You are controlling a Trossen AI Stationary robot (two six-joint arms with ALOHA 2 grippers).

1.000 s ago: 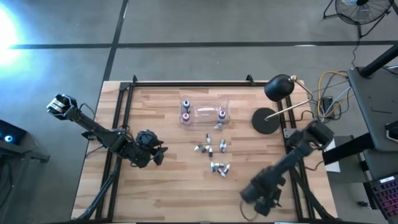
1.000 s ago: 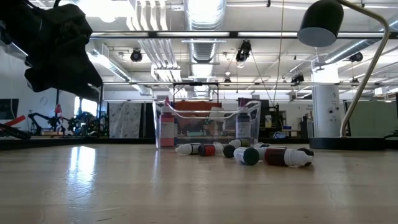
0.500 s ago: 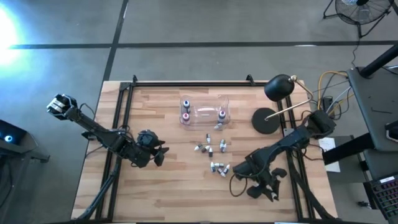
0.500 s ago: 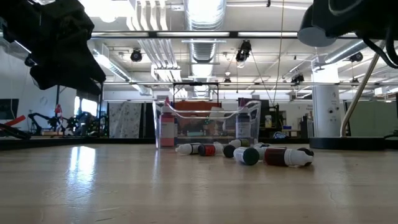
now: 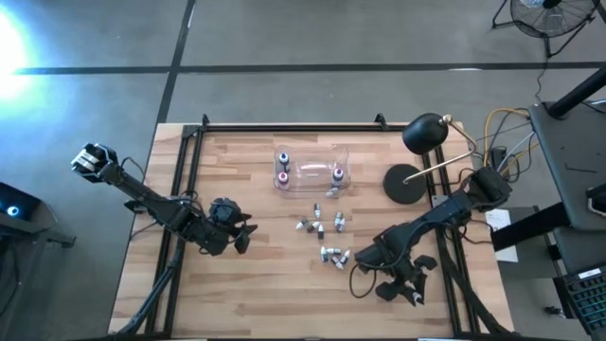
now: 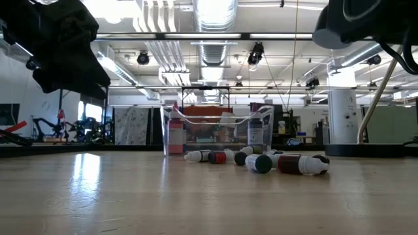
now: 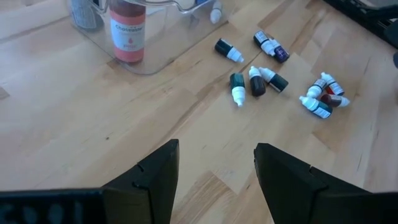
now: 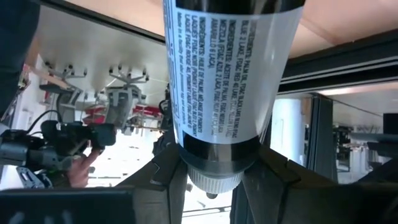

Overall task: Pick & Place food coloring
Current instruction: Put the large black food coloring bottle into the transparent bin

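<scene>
Hovering right tool (image 5: 405, 290) gripping food coloring bottle (image 8: 224, 81)

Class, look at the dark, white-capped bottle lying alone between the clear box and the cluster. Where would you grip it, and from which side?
Grip the lone bottle across its dark body, with the left gripper coming straight down. It lies on its side on the table with bare wood either side, and the cap is narrower.

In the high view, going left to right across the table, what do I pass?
Left gripper → clear plastic box with upright bottles inside, above the loose food coloring bottles → right gripper, shut on a bottle → black desk lamp.
</scene>
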